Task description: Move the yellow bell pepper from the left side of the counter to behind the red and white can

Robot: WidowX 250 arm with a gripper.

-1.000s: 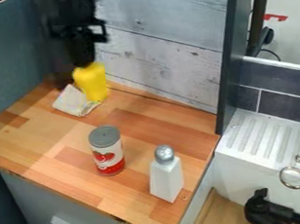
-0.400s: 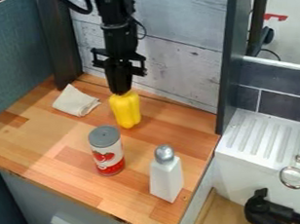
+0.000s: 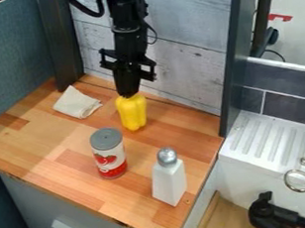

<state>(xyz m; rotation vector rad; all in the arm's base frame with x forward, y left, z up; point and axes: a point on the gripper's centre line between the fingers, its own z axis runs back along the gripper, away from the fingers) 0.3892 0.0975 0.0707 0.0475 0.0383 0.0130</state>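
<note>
Atop the worktop (image 3: 71,137), beside the plank wall (image 3: 184,66), the jaws (image 3: 128,94) pinch the top of a yellow pepper (image 3: 132,113); a folded cloth (image 3: 76,102) sits to its left, a can (image 3: 108,153) and white shaker (image 3: 168,178) nearer the camera.

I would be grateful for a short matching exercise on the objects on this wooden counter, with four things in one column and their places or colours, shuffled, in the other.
Things
1. Can
2. Bottle with a rounded cap
3. Folded cloth
4. Yellow object

Places or colours
A. At the tip of the black gripper
B. White body, silver top
C. On the counter, near the foot of the dark upright post
D. Red and white side, grey top

Right pairs: 1-D, 2-B, 3-C, 4-A
</note>
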